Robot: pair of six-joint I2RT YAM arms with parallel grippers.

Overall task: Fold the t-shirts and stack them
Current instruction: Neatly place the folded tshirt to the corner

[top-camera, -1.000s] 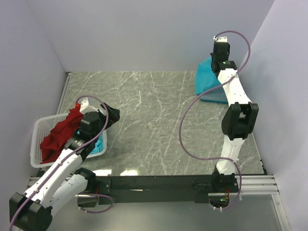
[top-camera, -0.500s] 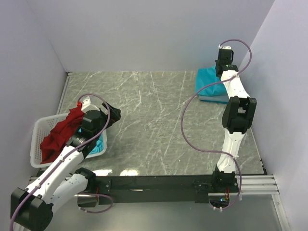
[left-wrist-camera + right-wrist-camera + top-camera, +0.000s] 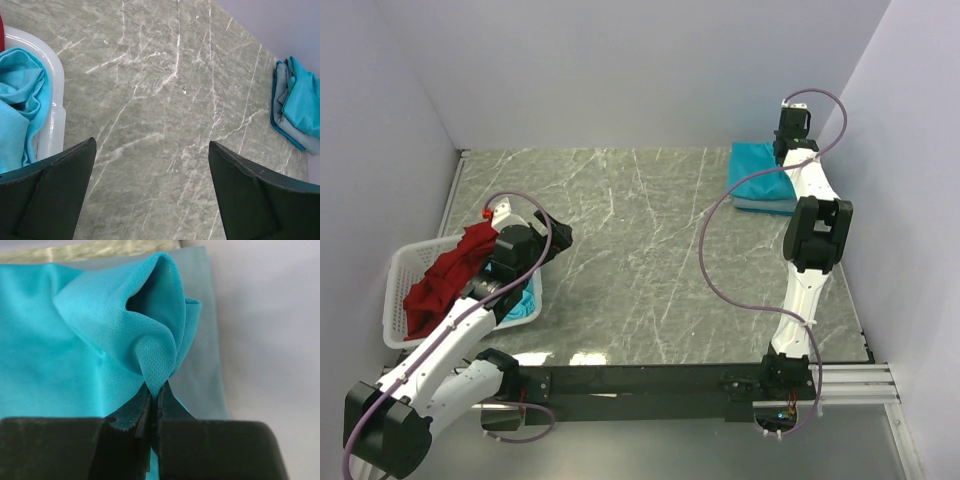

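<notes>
At the far corner the right arm (image 3: 812,235) stretches — fingers (image 3: 131,412) pinching teal t-shirt (image 3: 75,340); left fingers (image 3: 50,192) spread.

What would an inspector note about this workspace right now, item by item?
Surface: grey marbled table, bare in the middle.
Job's things: teal t-shirt on top of the far-right pile, grey-blue shirt beneath it; red t-shirt draped over the basket; second teal t-shirt inside it.
Clutter: white lattice basket at the near left.
Grippers: left gripper open and empty beside the basket; right gripper shut on a fold of the teal t-shirt.
Cables: purple cables loop along both arms.
Surroundings: plain pale walls on three sides.
</notes>
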